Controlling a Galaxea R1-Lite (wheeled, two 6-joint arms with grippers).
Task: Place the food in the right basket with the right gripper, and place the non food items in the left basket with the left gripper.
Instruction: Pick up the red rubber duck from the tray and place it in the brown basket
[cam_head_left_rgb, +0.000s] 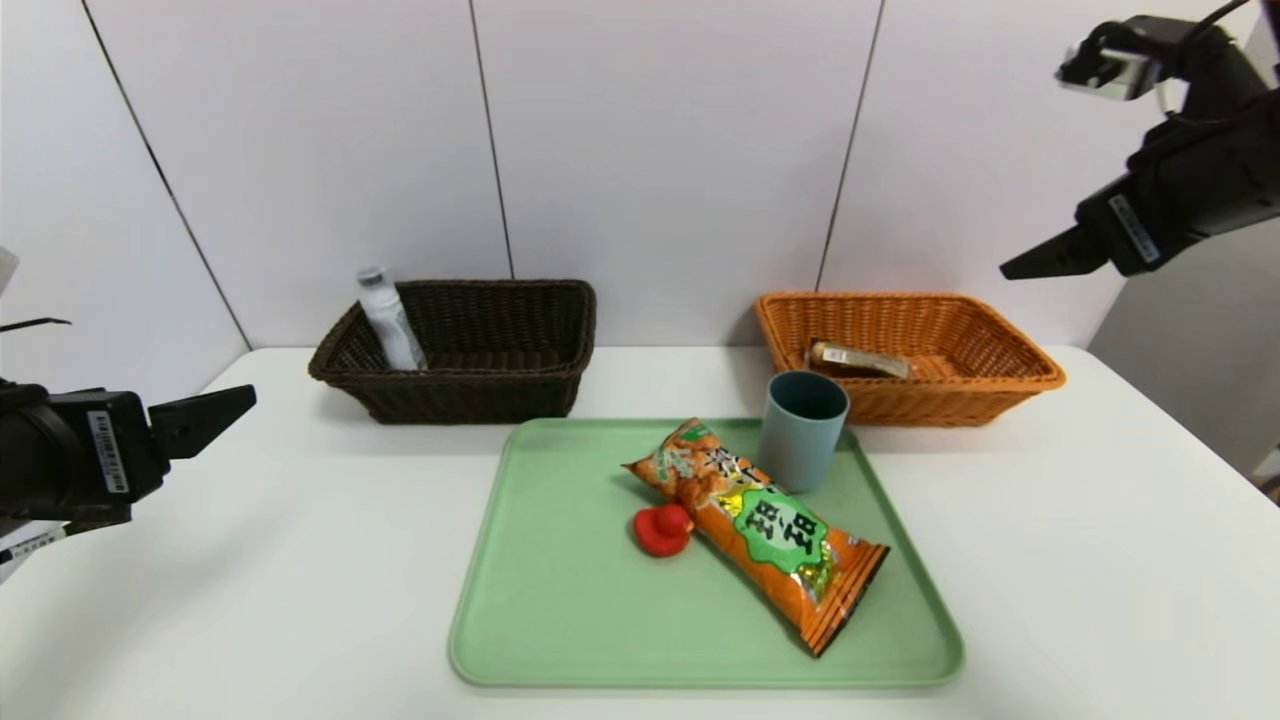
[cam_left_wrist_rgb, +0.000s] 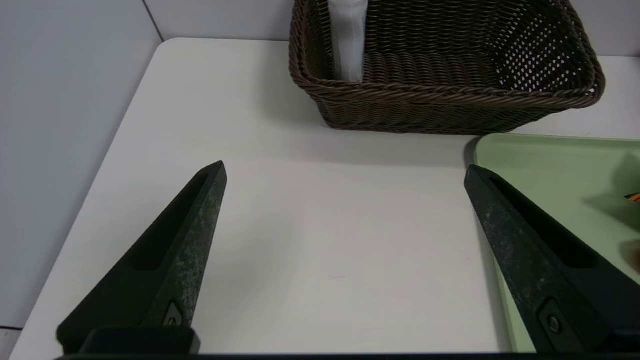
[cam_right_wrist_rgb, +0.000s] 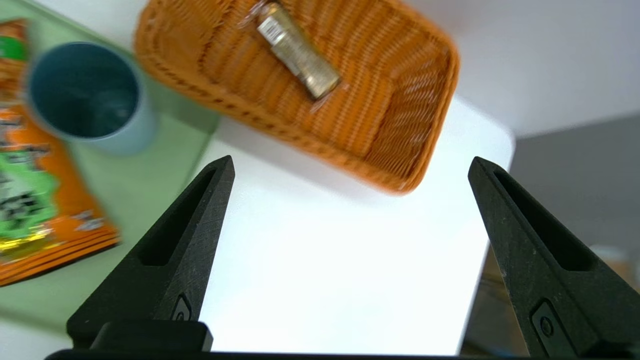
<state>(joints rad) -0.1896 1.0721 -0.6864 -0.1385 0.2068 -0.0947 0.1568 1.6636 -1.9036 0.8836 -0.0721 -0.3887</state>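
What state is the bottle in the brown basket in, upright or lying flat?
Tilted, neither: the clear bottle leans against the left basket's end wall, its grey cap above the rim.

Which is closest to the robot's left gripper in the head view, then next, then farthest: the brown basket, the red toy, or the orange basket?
From the left gripper, at the table's left edge:
1. Brown basket, back left, holding the bottle.
2. Red toy, on the green tray in the middle.
3. Orange basket, far across at the back right.

White table (cam_head_left_rgb: 300, 560) with green tray (cam_head_left_rgb: 560, 600), brown basket (cam_head_left_rgb: 500, 390), orange basket (cam_head_left_rgb: 960, 400).
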